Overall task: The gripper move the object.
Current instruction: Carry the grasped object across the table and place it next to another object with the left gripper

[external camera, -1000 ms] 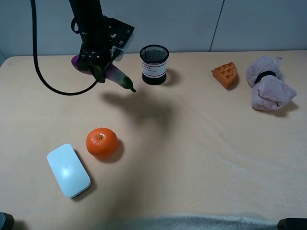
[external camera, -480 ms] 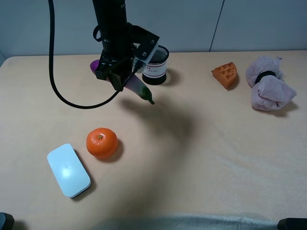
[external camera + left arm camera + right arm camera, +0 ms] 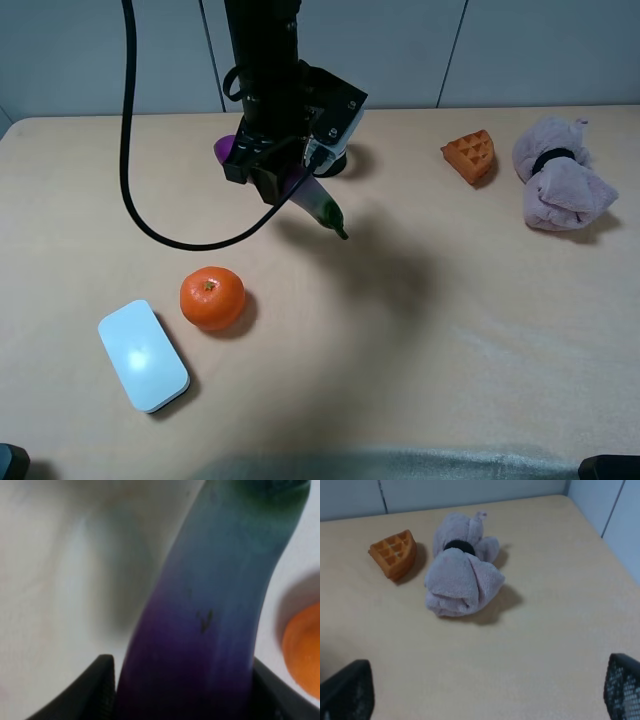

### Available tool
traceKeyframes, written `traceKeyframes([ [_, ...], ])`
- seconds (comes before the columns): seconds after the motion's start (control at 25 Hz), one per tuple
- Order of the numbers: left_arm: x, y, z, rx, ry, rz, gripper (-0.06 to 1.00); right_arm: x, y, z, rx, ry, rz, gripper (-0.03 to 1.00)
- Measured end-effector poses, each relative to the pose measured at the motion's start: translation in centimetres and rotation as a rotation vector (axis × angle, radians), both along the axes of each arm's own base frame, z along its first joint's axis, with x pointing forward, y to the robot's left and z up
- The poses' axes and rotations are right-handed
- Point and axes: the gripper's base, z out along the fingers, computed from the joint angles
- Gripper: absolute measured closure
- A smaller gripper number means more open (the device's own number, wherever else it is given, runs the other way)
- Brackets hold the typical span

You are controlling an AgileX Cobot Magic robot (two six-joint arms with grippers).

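The gripper (image 3: 283, 180) clamps the eggplant (image 3: 320, 205) by its fat end, tilted above the surface (image 3: 430, 340) — its glossy skin could slip free and roll toward the orange (image 3: 212, 297).

A pale beige table (image 3: 450, 330) with a smooth, softly creased top. Near its front left lies a white rounded slab (image 3: 143, 355), with an orange (image 3: 212, 297) just beside it. At the far right sit a wedge of waffle (image 3: 470, 155) and, near it, a bundled pinkish cloth (image 3: 558, 187) with a dark band. A dark cup (image 3: 340, 160), mostly hidden, stands toward the back.
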Motion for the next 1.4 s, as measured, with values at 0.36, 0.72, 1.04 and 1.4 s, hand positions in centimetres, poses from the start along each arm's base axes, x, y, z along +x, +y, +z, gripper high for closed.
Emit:
traceKeyframes([
  [0.36,-1.7,-2.0,0.0,-0.006,0.005,-0.057,0.43,0.0,0.0,0.0,0.000,0.000,0.000,0.28],
  [0.72,-3.8,-4.2,0.0,-0.005,0.005,-0.125,0.43,0.0,0.0,0.0,0.000,0.000,0.000,0.28],
  [1.04,-5.2,-3.4,0.5,-0.011,0.040,-0.093,0.43,0.0,0.0,0.0,0.000,0.001,0.000,0.28],
  [1.4,-8.4,-0.2,0.8,0.035,0.096,-0.069,0.43,0.0,0.0,0.0,0.000,0.002,0.000,0.28],
])
